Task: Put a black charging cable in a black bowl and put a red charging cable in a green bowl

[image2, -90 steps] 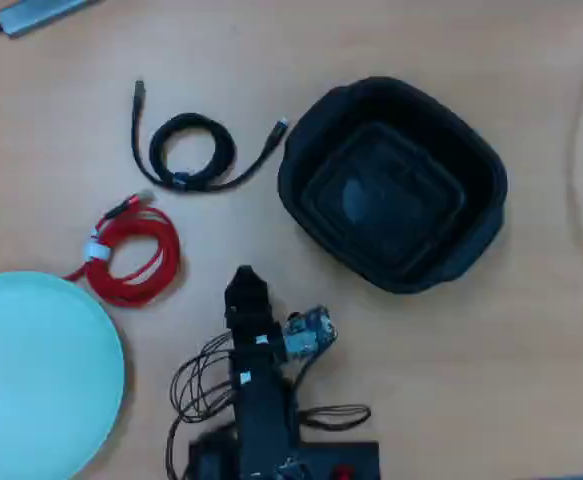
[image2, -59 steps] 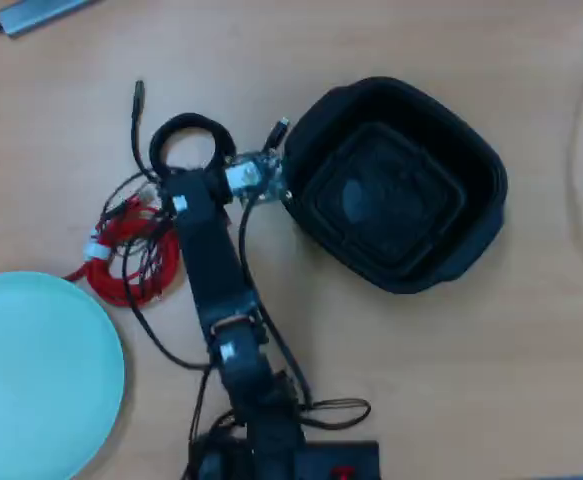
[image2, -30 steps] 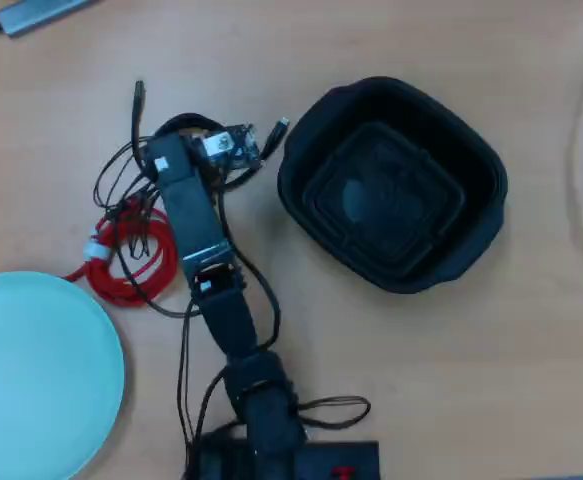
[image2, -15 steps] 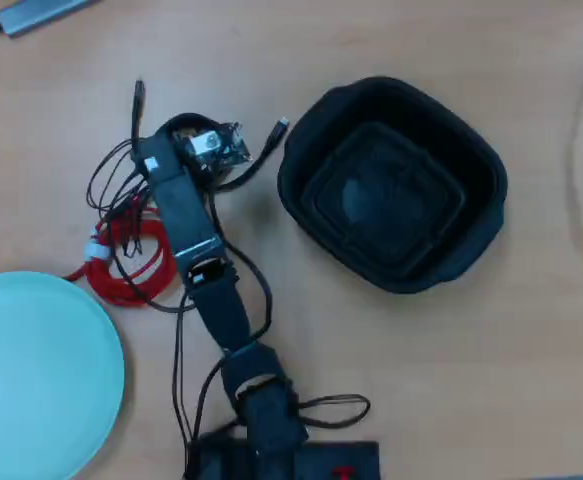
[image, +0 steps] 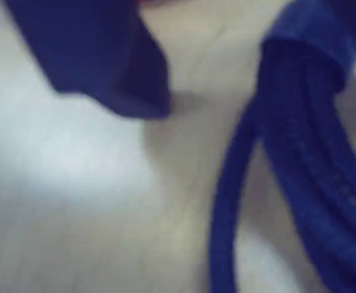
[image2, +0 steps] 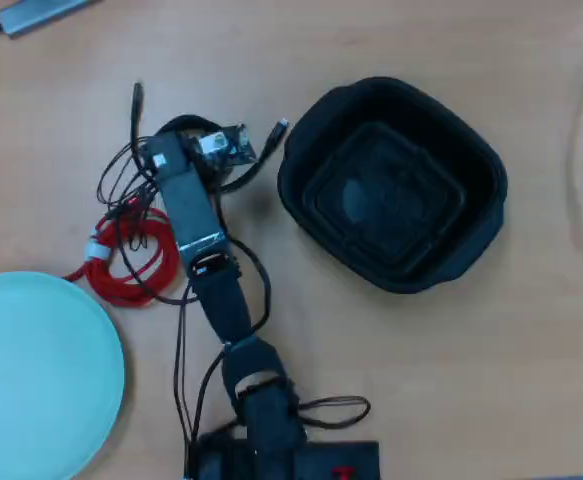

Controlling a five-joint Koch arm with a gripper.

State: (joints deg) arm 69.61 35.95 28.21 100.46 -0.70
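1. Wooden tan surface (image2: 491, 380): carries every item listed below.
2. Large, deep, matte black bowl (image2: 471, 255), rounded-square with stepped inner walls: empty, at the right of the overhead view, just right of the black coil.
3. Round, shallow, pale mint-green bowl (image2: 31, 370): empty, at the lower left edge of the overhead view.
4. Black hobby arm (image2: 226, 310): reaches from its base at the bottom edge up and leftward, its head lying over the black coil.
5. Bright red charging cable (image2: 121, 265), coiled, with white tie: on the surface left of the arm, between the green bowl and the black coil.
6. Thin black charging cable (image2: 261, 160), coiled: on the surface directly under the arm's head; one loose end runs right toward the black bowl, the other up. In the wrist view its bundled strands (image: 312, 146) lie right of the one visible dark jaw, apart from it.
7. Pincer (image2: 186, 140): low over the coil; only one jaw shows, but it is spread. Judgement: the bundle must sit between the jaws before closing.
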